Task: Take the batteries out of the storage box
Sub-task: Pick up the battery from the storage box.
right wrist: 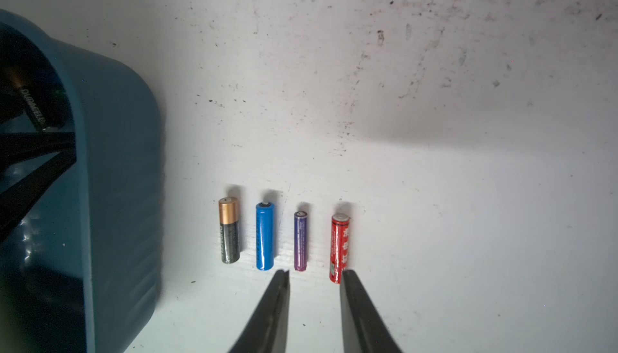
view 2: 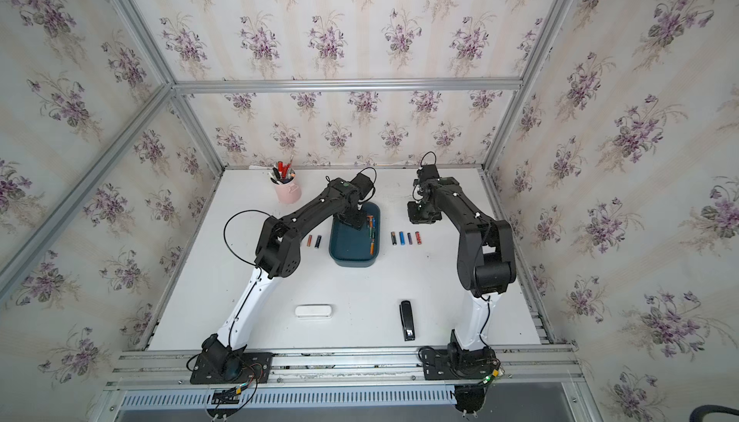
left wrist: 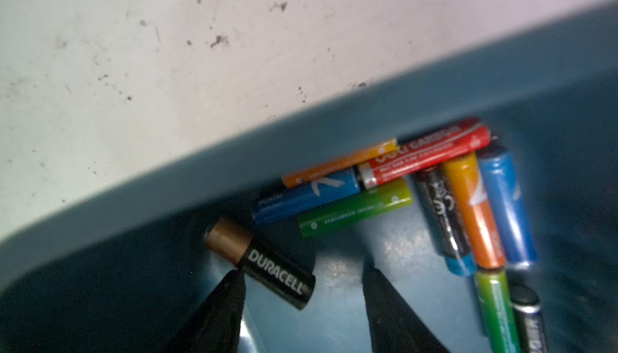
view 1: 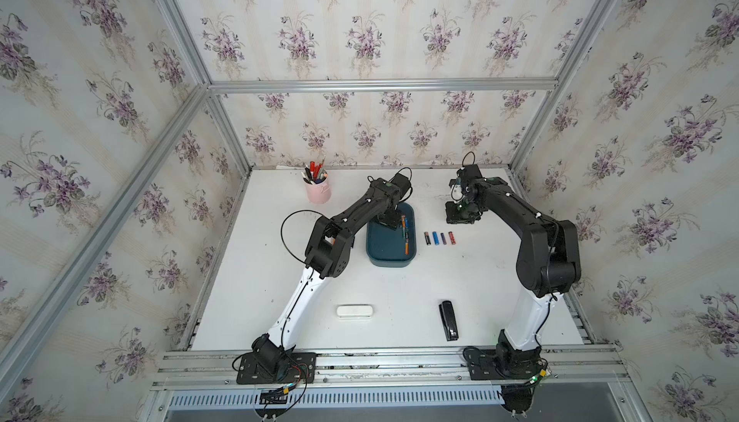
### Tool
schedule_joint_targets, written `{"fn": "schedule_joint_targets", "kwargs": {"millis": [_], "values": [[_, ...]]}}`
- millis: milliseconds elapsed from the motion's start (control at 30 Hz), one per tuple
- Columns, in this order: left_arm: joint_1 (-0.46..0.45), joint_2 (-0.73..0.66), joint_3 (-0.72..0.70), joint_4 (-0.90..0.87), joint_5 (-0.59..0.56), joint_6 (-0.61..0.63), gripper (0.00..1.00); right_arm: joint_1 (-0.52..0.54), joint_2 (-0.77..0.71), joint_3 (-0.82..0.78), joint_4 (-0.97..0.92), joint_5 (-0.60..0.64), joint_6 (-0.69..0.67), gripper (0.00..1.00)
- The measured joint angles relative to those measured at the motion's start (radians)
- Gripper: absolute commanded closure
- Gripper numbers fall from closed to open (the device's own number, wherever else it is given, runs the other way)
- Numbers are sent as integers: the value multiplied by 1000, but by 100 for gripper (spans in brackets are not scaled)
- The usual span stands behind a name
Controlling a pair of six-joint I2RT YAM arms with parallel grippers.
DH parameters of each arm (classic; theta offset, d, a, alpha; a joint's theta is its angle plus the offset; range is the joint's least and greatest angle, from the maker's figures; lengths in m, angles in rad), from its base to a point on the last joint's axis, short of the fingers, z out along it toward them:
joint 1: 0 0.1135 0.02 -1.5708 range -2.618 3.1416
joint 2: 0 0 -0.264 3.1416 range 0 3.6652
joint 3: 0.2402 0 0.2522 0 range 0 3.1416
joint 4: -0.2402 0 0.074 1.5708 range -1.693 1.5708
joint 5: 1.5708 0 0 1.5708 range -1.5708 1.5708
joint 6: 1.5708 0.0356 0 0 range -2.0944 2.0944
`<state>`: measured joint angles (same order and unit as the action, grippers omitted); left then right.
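White table (view 1: 400, 304) fills most of the cell. The teal storage box (view 1: 384, 248) sits around mid-table between the two arms, with its long side running away from the robot. The left arm is bent over into the far end of the box, so it's clearly the nearer one for this job. The right arm is off to the box's right, outside it.

Left pincer (left wrist: 301, 271) is down inside the box with its jaws spread, not squeezing anything as far as I can see. Right pincer (right wrist: 314, 276) hangs over bare table with a narrow gap between its fingers and nothing in it. Just past its tips lies a row of four batteries (right wrist: 300, 241), side by side and already out.

The bit that matters: a Duracell battery (left wrist: 264, 262) looks to lie on the box floor right at the left pincer. One fingertip (left wrist: 220, 308) overlaps its body and its black end pokes into the gap. Its long axis slants across that gap rather than sitting square to it, so I'd guess a small wrist twist is needed before closing. Some of the other batteries (left wrist: 368, 184) are heaped against the wall just beyond, and the rest lie in a line down the right part of the box toward its near end.
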<state>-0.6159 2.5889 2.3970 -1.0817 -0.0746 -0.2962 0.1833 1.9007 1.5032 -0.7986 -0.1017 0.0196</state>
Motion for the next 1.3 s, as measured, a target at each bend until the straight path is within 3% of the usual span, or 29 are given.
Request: {"fn": "schedule_joint_targets", "kwargs": {"millis": [433, 600, 800, 1033, 1300], "values": [[17, 5, 2, -4, -24, -102, 44, 0, -3, 3, -6, 0, -3, 68], [26, 12, 10, -3, -26, -119, 58, 0, -4, 5, -6, 0, -11, 68], [38, 18, 16, 1, -22, -130, 67, 0, -4, 13, -6, 0, -17, 68], [39, 18, 16, 5, 0, -130, 76, 0, -3, 15, -7, 0, -16, 68], [42, 15, 6, 8, 27, -129, 80, 0, -4, 12, -5, 0, -16, 69]]}}
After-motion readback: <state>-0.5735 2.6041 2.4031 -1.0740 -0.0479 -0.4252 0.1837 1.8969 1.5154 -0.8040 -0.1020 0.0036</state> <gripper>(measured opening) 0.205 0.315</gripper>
